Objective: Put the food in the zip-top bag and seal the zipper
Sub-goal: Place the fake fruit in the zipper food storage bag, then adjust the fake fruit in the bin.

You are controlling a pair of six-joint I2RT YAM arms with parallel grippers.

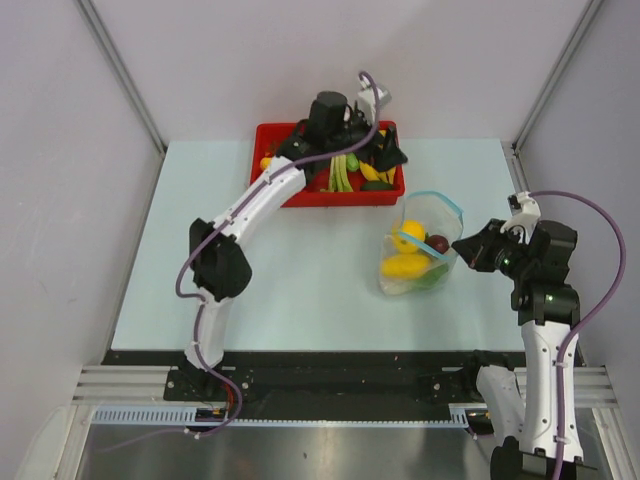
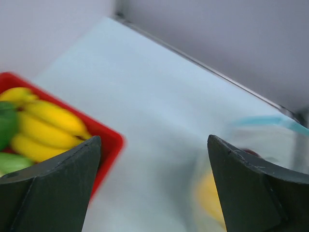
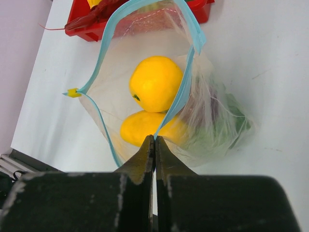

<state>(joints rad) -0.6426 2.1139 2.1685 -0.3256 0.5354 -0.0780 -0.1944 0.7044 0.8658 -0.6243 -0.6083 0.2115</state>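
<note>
The zip-top bag [image 3: 217, 130] lies on the table right of centre, its mouth gaping toward the red tray. Inside it are two yellow fruits [image 3: 155, 82], a dark purple piece [image 3: 205, 104] and something green [image 3: 234, 121]. My right gripper [image 3: 155, 137] is shut on the bag's near edge, pinching the blue zipper [image 3: 179, 94]; from above it [image 1: 458, 243] sits at the bag's [image 1: 420, 250] right side. My left gripper [image 2: 153, 140] hovers open with nothing between its fingers, above the tray's right end [image 1: 388, 152]. More food, yellow bananas [image 2: 48, 121] and green pieces, lies in the tray.
The red tray [image 1: 270, 135] stands at the table's back edge, its corner [image 2: 108, 140] just left of my left gripper. A yellow slider tab [image 3: 72, 93] sits at the zipper's left end. Grey walls close in the table on three sides.
</note>
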